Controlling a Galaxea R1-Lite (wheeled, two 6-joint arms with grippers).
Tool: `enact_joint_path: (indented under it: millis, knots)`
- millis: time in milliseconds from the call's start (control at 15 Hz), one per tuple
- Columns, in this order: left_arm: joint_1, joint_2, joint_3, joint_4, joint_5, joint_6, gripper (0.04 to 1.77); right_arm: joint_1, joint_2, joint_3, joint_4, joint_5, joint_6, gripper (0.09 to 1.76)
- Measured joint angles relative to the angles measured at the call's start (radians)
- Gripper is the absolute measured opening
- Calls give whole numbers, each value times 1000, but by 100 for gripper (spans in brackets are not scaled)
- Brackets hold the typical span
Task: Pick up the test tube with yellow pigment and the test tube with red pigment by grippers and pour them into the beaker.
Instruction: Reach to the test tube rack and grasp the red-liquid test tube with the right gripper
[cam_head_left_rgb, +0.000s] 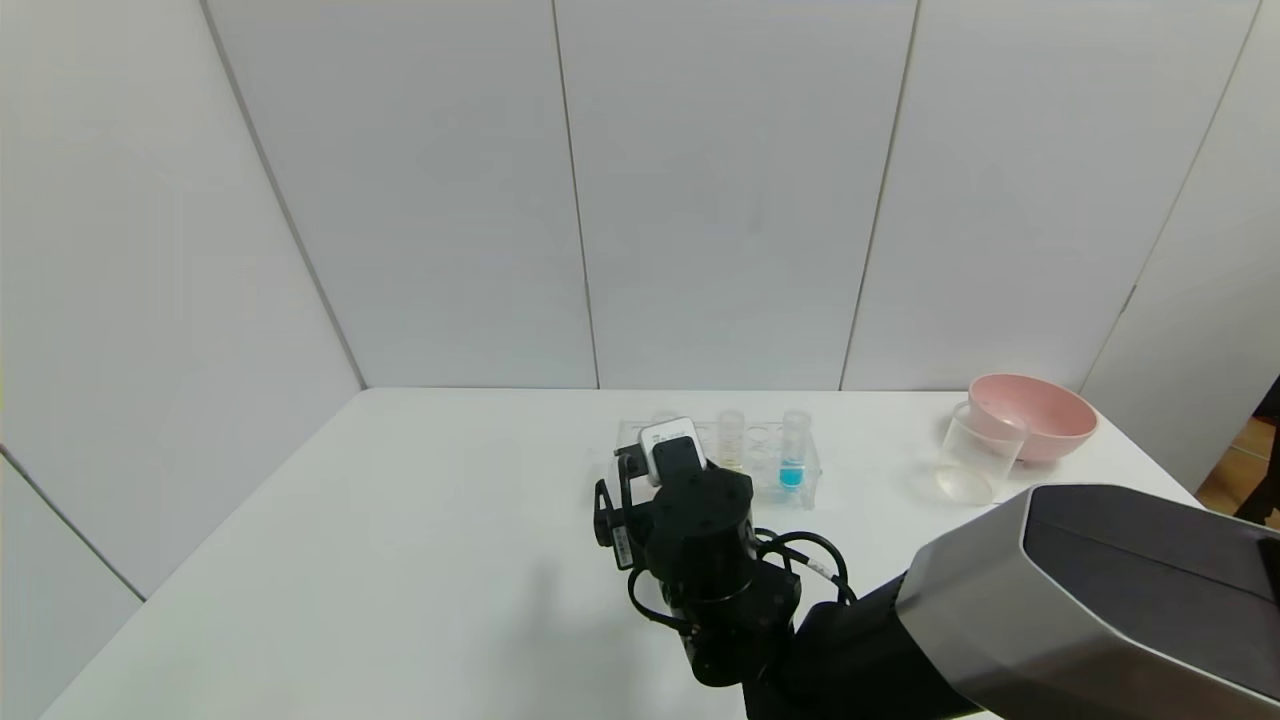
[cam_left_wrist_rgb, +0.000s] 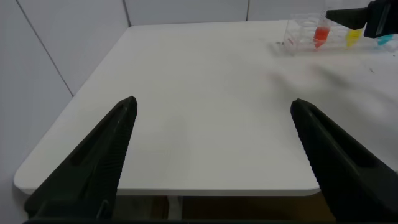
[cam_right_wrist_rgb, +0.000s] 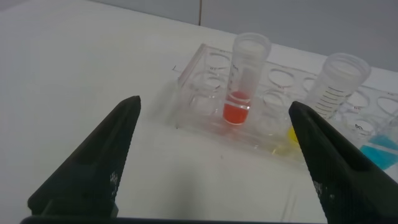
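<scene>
head view: the right gripper (cam_head_left_rgb: 640, 470) hangs over the left end of the clear rack (cam_head_left_rgb: 805, 482); the test tube with yellow pigment (cam_head_left_rgb: 731, 441) stands upright in it, and the beaker (cam_head_left_rgb: 978, 453) sits well right, touching the pink bowl (cam_head_left_rgb: 1040, 412)

left wrist view: the left gripper (cam_left_wrist_rgb: 211, 155) is spread wide, empty, over the white table (cam_left_wrist_rgb: 199, 99)

right wrist view: the right gripper's jaws gape wide, holding nothing, just before the test tube with red pigment (cam_right_wrist_rgb: 244, 81), upright in the rack

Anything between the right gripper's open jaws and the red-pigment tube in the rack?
No. In the right wrist view only bare white table lies between the right gripper and the red tube, upright in the clear rack.
</scene>
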Motion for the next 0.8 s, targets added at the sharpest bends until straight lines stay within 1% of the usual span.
enact_joint_path:
  millis: [133,800]
  knots:
    - [0,0,0,0,0,0,176,-12,22,-37,3,-17,-1,171]
    - [0,0,0,0,0,0,176,-61,116,-168,34,-20,-10,171]
